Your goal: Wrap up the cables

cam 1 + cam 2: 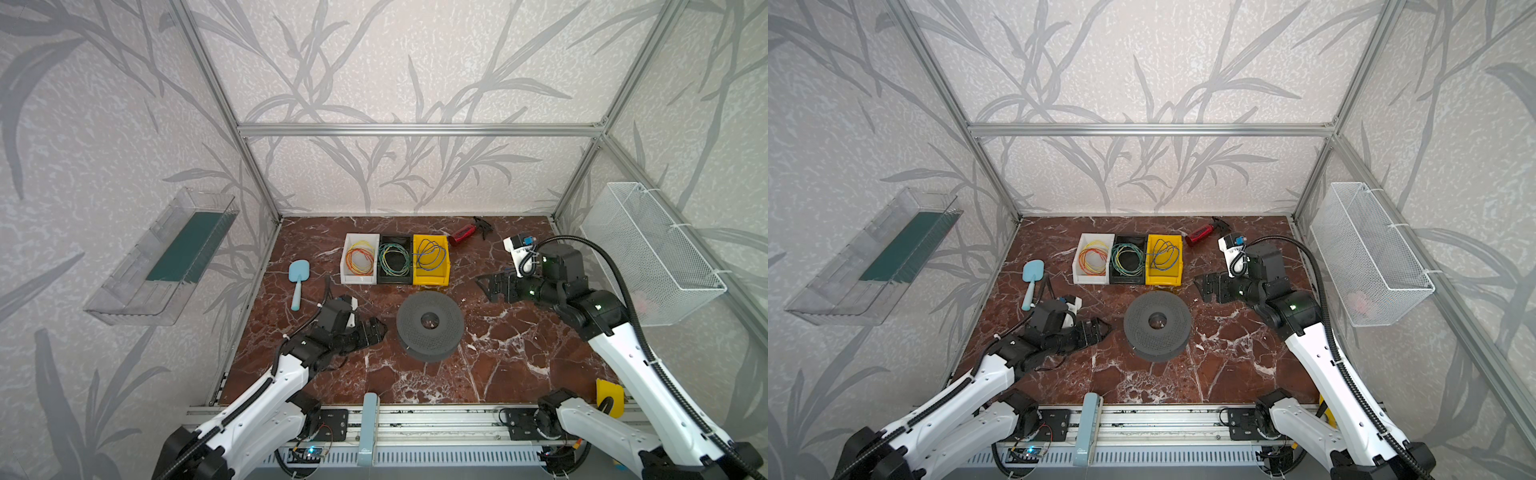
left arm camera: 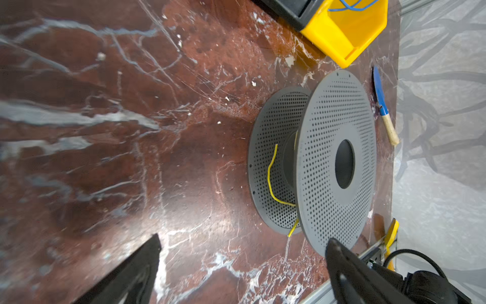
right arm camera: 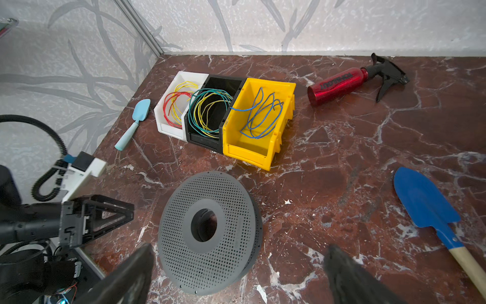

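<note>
Showing one yellow cable (image 2: pixel 271 181) apparently wrapped on the grey spool (image 1: pixel 430 324), middle of the table (image 1: pixel 498 365), tail loose; other coils (image 3: pixel 210 113) sit in far bins (image 1: pixel 431 279); left fingers (image 2: pixel 131 273) and right fingers (image 3: pixel 349 276) open, empty.

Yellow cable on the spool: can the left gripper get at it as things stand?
Probably yes. The left gripper is open beside the spool, nothing between them, and the yellow cable hangs loose between the flanges.

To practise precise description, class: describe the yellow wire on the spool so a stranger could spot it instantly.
On the red marble table lies a grey perforated spool. Between its two discs curls a thin yellow wire. Unlike it, every other wire sits in the bins behind.
</note>
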`<state>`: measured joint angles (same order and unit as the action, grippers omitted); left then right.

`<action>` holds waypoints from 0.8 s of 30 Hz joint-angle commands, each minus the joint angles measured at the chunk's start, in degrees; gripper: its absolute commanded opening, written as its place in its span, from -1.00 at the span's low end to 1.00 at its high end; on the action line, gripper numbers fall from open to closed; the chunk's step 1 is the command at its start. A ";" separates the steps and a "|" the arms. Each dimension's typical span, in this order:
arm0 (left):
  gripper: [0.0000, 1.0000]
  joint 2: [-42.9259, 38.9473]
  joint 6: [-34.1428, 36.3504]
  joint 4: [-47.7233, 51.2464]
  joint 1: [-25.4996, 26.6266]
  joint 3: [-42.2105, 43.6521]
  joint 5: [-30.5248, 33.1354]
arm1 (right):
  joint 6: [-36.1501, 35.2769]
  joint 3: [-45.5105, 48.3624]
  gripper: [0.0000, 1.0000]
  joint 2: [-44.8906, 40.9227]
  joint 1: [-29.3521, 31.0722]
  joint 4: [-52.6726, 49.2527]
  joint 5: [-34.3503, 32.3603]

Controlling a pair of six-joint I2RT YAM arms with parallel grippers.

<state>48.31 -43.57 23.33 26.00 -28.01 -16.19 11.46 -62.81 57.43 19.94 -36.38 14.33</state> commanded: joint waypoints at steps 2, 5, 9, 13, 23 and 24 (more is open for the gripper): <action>0.99 -0.84 6.39 14.83 -0.37 -9.74 14.86 | -5.28 -2.21 0.98 4.22 0.27 0.50 -6.39; 0.99 1.54 13.15 12.63 -0.75 -14.80 23.73 | -9.35 5.60 0.98 1.06 0.44 16.25 -12.99; 0.99 5.64 26.30 -4.43 -4.24 -15.31 27.86 | -20.14 14.94 0.98 1.74 -0.81 36.59 -14.41; 0.99 9.39 33.19 -19.52 -8.51 -11.01 32.77 | -16.64 16.02 0.98 5.06 -7.58 38.84 -17.73; 0.94 23.82 39.15 -56.77 -17.94 8.00 44.08 | -14.27 37.11 0.98 13.18 -10.97 66.48 -22.20; 0.94 24.39 38.98 -57.78 -18.21 7.89 43.74 | -14.54 38.01 0.98 14.54 -10.98 68.36 -22.32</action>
<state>71.07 -7.57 -20.21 8.82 -20.97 24.75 -3.07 -25.69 69.93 8.88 21.21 -5.26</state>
